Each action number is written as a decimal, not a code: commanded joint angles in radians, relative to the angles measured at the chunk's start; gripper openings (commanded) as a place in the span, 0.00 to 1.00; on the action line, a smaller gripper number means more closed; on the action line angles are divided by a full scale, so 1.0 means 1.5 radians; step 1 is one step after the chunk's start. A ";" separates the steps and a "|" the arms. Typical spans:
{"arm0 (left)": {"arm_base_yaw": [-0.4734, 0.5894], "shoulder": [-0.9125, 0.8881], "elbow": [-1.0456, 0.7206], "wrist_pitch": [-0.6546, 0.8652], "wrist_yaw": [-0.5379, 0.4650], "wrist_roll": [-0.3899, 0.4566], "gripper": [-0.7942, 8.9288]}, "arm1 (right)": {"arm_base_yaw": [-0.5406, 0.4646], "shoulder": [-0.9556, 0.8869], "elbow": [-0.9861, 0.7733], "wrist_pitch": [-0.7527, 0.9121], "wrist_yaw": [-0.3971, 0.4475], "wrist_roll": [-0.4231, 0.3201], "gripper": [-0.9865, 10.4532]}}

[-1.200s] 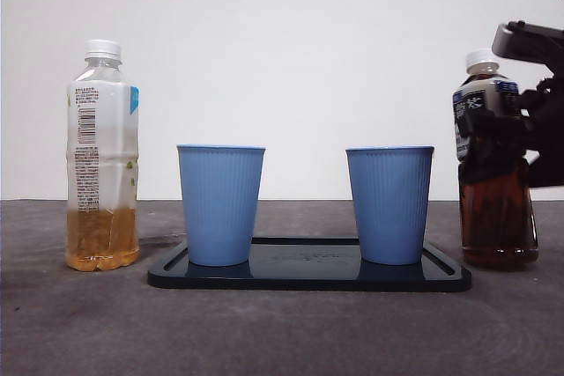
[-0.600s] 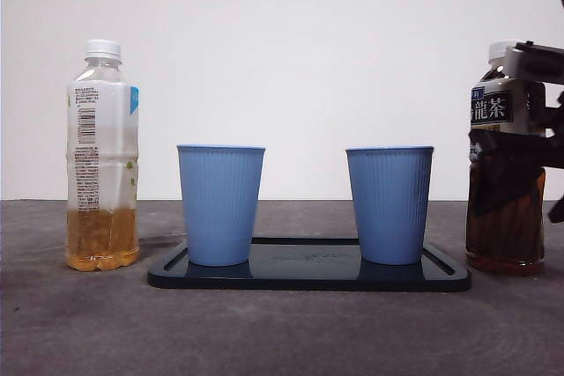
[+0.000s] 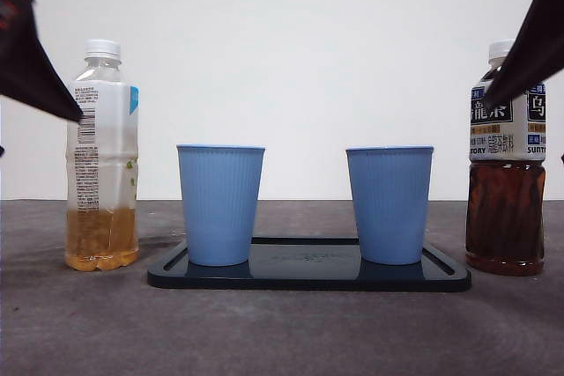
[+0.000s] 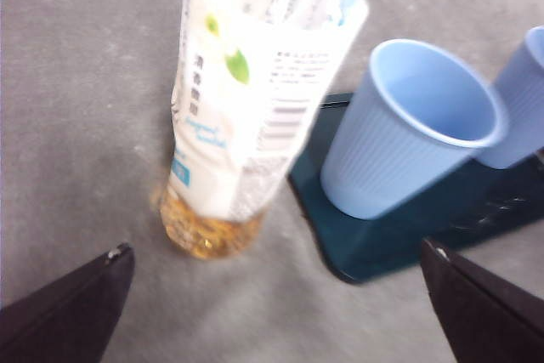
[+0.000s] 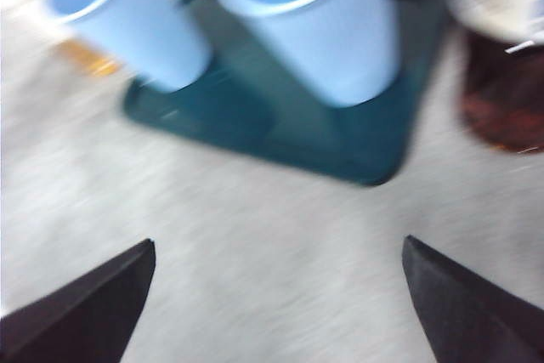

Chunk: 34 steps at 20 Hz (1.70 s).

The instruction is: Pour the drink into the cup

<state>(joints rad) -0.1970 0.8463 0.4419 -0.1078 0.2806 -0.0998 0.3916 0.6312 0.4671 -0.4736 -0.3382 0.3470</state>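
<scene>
The right wrist view is smeared with blur: the dark tea bottle (image 5: 501, 91) shows there only as a brown patch cut by the frame, its label unreadable. In the left wrist view the pale tea bottle (image 4: 246, 99) loses its cap and shoulders past the edge. From the front, both arms are cut off at the top corners, so only black wedges show.

Half a second ago the right gripper (image 5: 276, 274) was wrapped around the dark bottle, which sat partly hidden behind it; now that bottle (image 3: 506, 160) stands free and upright near the table's right edge, its label partly covered by a gripper finger, and the gripper is drawn back from it with jaws spread wide, touching nothing. The left gripper (image 4: 276, 282), unseen before, now hovers beside the pale bottle (image 3: 102, 156) near the table's left edge, jaws apart and empty.

Mid-table, a shallow glossy black tray (image 3: 308, 277) with rounded corners carries two ribbed blue cups, the left cup (image 3: 220, 204) and the right cup (image 3: 389, 204), tapered, open and standing apart. Both bottles are clear plastic with white caps; the pale one holds amber liquid only at its base. The table (image 3: 282, 332) is matte mottled grey
</scene>
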 commanded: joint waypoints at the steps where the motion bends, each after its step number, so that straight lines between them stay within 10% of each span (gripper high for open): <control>1: -0.011 0.058 -0.002 0.056 -0.020 0.027 0.73 | 0.019 -0.011 0.021 -0.005 -0.006 0.009 0.49; 19: -0.018 0.393 -0.002 0.449 -0.020 0.029 0.61 | 0.062 -0.023 0.053 -0.004 -0.009 0.006 0.48; 23: -0.018 0.395 -0.002 0.453 -0.020 0.029 0.40 | 0.062 -0.023 0.053 -0.004 -0.008 0.002 0.48; 34: -0.018 0.288 0.047 0.299 -0.034 0.111 0.30 | 0.062 -0.023 0.053 -0.004 -0.008 -0.021 0.48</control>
<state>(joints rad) -0.2211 1.2877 0.4747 0.2947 0.2295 0.0227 0.4774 0.5941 0.5289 -0.4881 -0.3470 0.3340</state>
